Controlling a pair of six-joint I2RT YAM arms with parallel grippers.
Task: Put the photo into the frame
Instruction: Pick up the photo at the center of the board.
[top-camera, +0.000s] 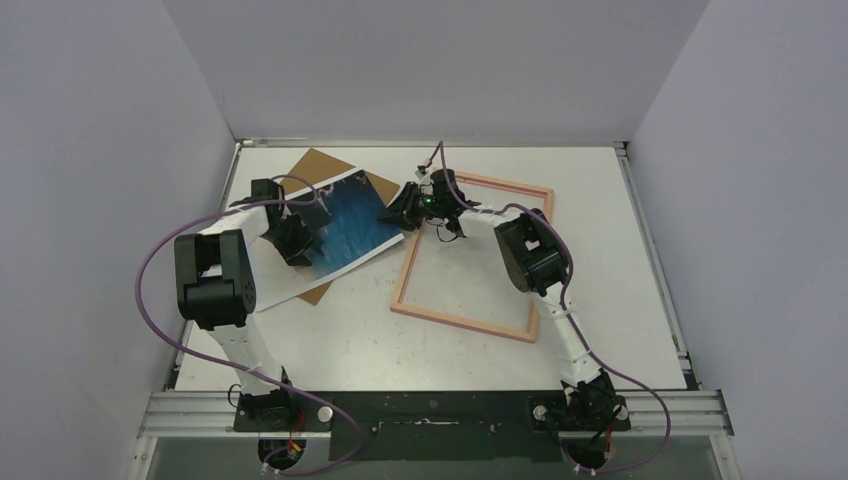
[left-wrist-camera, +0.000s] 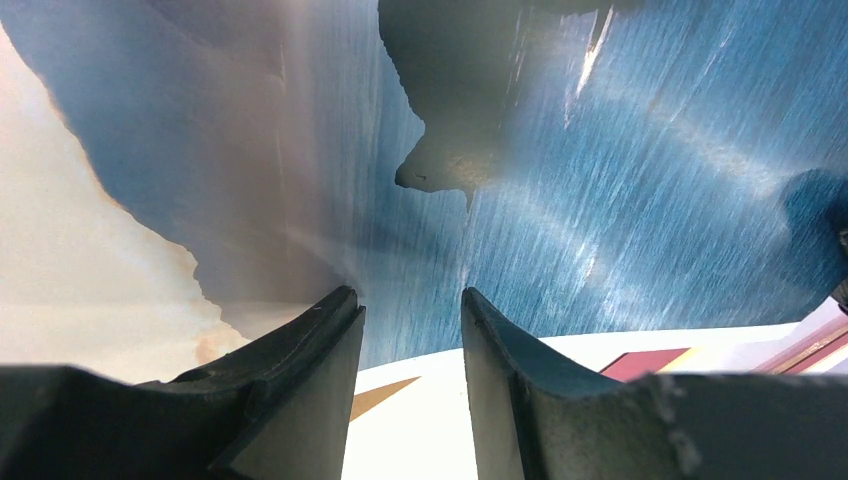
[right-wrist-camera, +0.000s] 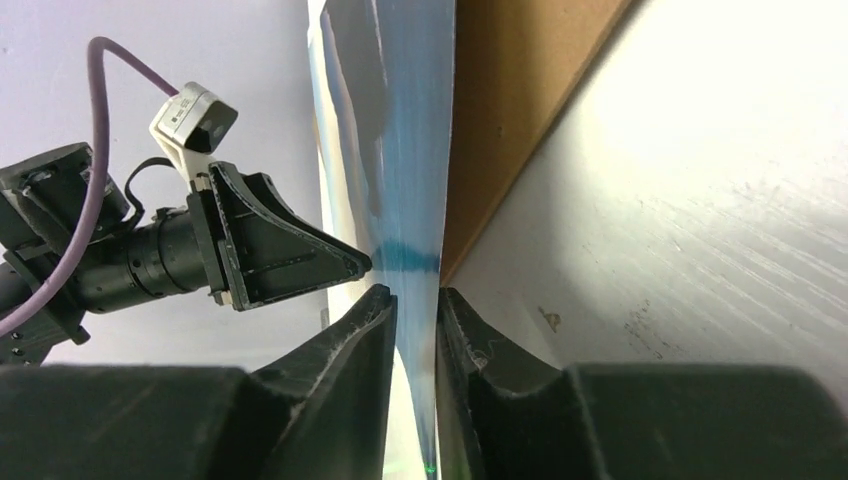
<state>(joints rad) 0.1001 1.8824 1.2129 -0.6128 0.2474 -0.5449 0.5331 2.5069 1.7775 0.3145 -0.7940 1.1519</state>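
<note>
The photo (top-camera: 345, 222) lies face up, blue sea showing, across the brown backing panel (top-camera: 322, 163) at the back left. My left gripper (top-camera: 298, 243) is open, its fingertips down over the print's left half; in the left wrist view (left-wrist-camera: 412, 300) the blue print (left-wrist-camera: 620, 180) fills the picture. My right gripper (top-camera: 397, 214) is closing on the photo's right edge, next to the frame's upper left corner. In the right wrist view (right-wrist-camera: 413, 295) the print (right-wrist-camera: 405, 150) runs between the fingers. The frame (top-camera: 468, 322) lies flat at centre right, its light wood-coloured side up.
The backing panel also shows in the right wrist view (right-wrist-camera: 510, 100), under the print. White walls (top-camera: 110, 150) close in the table on the left, back and right. A metal rail (top-camera: 430, 405) holding the arm bases runs along the near edge.
</note>
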